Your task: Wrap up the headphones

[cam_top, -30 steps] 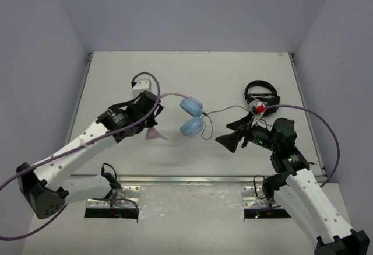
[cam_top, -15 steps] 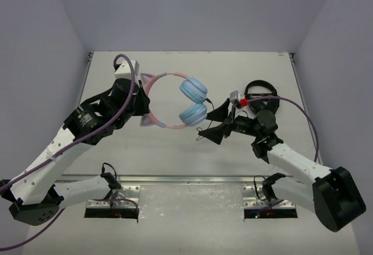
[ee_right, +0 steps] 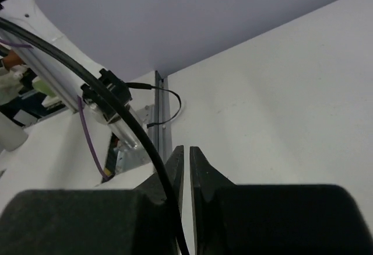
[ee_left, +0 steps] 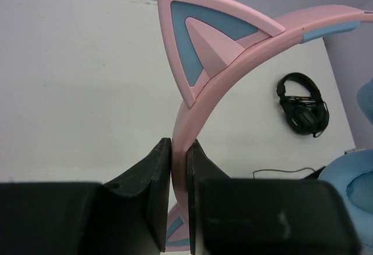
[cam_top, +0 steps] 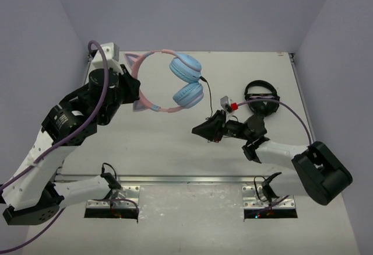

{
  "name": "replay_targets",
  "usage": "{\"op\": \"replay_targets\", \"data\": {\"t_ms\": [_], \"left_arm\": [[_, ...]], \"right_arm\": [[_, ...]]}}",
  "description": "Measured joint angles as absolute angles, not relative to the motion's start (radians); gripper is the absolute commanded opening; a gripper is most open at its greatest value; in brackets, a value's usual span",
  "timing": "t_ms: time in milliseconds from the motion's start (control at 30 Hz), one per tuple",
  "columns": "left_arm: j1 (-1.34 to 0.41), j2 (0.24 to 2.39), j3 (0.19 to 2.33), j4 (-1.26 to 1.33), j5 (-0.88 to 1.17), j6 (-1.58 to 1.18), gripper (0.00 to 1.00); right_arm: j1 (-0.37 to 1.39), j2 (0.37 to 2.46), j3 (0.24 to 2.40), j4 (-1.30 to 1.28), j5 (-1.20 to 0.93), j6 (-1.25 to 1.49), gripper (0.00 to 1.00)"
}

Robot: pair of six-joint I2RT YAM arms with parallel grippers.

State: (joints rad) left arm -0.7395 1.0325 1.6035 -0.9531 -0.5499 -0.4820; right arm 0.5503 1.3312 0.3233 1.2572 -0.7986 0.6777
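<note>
The headphones hang in the air at the back left. Their pink headband (cam_top: 156,52) is pinched in my left gripper (cam_top: 130,87), which is shut on it beside a cat ear (ee_left: 201,39). The two light blue earcups (cam_top: 186,81) hang side by side. The thin black cable (cam_top: 209,100) drops from them to my right gripper (cam_top: 197,130), well above the table's middle. In the right wrist view that gripper (ee_right: 186,149) is shut to a slit. The cable (ee_right: 134,129) crosses its left finger, and I cannot tell whether it is pinched. In the left wrist view the headband (ee_left: 233,62) rises from between the fingers (ee_left: 160,167).
All-black headphones (cam_top: 260,100) lie on the table at the right, just behind my right arm. A metal rail (cam_top: 186,179) runs along the table's near edge. Grey walls close in the left, back and right sides.
My left arm has lifted the headphones up and toward the back left. My right gripper has swung left to the table's middle and gone from wide open to shut.
</note>
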Motion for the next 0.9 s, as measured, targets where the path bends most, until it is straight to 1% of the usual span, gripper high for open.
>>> {"op": "replay_targets", "data": {"t_ms": [33, 67, 100, 167, 233, 333, 400, 500, 600, 667, 767, 900], "left_arm": [[-0.739, 1.033, 1.604, -0.954, -0.576, -0.475, 0.0], [-0.739, 1.034, 1.6, -0.95, -0.606, -0.465, 0.0], [-0.739, 1.034, 1.591, -0.941, -0.634, -0.448, 0.0], [-0.739, 1.018, 1.531, -0.882, -0.694, -0.387, 0.0], [-0.739, 0.983, 1.424, -0.793, -0.72, -0.315, 0.0], [-0.739, 0.934, 1.229, -0.652, -0.685, -0.175, 0.0], [-0.739, 0.925, 1.113, -0.587, -0.637, -0.09, 0.0], [-0.743, 0.983, 1.027, -0.564, -0.55, 0.026, 0.0], [-0.771, 1.057, 1.016, -0.564, -0.451, 0.099, 0.0], [-0.8, 1.081, 1.016, -0.554, -0.365, 0.123, 0.0], [-0.858, 1.092, 1.016, -0.543, -0.248, 0.144, 0.0], [-0.947, 1.118, 1.017, -0.543, -0.145, 0.158, 0.0]], "right_arm": [[0.55, 1.316, 0.305, 1.255, -0.779, 0.672, 0.03], [0.551, 1.29, 0.278, 1.247, -0.751, 0.665, 0.01], [0.552, 1.245, 0.242, 1.225, -0.713, 0.656, 0.01], [0.552, 1.082, 0.152, 1.133, -0.619, 0.623, 0.01], [0.552, 0.876, 0.11, 0.969, -0.513, 0.579, 0.01], [0.552, 0.618, 0.147, 0.688, -0.353, 0.492, 0.01], [0.552, 0.529, 0.22, 0.519, -0.27, 0.433, 0.01], [0.552, 0.547, 0.402, 0.273, -0.184, 0.34, 0.01], [0.552, 0.653, 0.59, 0.084, -0.158, 0.257, 0.01], [0.552, 0.731, 0.678, -0.01, -0.166, 0.212, 0.01], [0.561, 0.831, 0.746, -0.109, -0.185, 0.169, 0.01], [0.594, 0.909, 0.749, -0.214, -0.179, 0.138, 0.01]]}}
